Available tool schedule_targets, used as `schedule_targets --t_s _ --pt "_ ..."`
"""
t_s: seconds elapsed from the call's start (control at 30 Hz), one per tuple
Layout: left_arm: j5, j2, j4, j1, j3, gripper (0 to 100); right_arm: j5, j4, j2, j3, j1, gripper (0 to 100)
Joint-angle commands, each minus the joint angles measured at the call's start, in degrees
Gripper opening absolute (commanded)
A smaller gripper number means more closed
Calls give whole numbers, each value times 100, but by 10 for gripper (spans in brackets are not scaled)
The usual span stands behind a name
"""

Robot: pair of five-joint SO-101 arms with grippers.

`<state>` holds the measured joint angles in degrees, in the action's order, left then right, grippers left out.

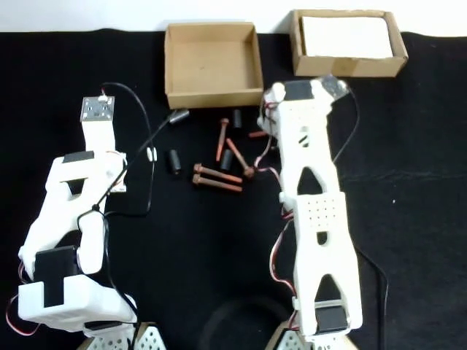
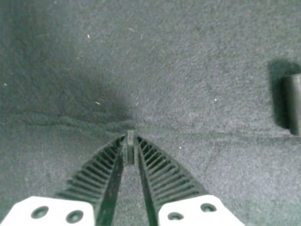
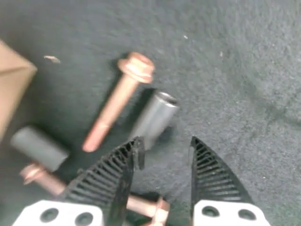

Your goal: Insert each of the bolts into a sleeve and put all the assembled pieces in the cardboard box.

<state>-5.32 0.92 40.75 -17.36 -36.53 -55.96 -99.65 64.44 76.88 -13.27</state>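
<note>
— Over the black cloth (image 1: 408, 146), close above the scattered parts, the right gripper (image 3: 165, 143) hangs with its ribbed fingers spread apart.

— What lies nearest to it?

— A grey metal sleeve (image 3: 155, 117) on its side, one end right by a fingertip. Just beside it lies a copper-coloured flanged bolt (image 3: 120, 101), loose on the cloth and not inside the sleeve.

— And farther out?

— A darker sleeve (image 3: 37, 148) lies near the bolt's tip. Past that is a corner of the brown cardboard box (image 3: 11, 89).

— The other arm?

— The left gripper (image 2: 130, 139) has its fingers pressed together tip to tip, gripping no part, low over the cloth. A black sleeve (image 2: 294, 104) lies well off to one side.

— From above?

— A pair of bolts (image 1: 217, 178) lies side by side between the arms. The rest of the parts are loose just in front of the brown cardboard box (image 1: 211, 98), which stands open. A second cardboard box (image 1: 350, 67) with a white lining stands beside it.
</note>
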Motion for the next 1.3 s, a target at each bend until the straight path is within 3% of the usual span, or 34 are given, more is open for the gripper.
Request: schedule_targets --t_s 0.0,0.2,0.73,0.9,1.13,1.27 --pt "26 -22 18 92 189 11 -35 -4 -593 268 -31 159" --pt "26 -22 18 92 189 11 -35 330 154 277 -4 159" --pt "26 -22 18 92 189 11 62 -57 1253 303 57 159" --pt "26 -22 18 92 189 11 1134 -75 1253 303 127 159" --pt "26 -22 18 92 189 11 4545 -92 725 505 -347 161" --pt "26 -22 18 92 189 11 5618 -84 268 488 -435 162"
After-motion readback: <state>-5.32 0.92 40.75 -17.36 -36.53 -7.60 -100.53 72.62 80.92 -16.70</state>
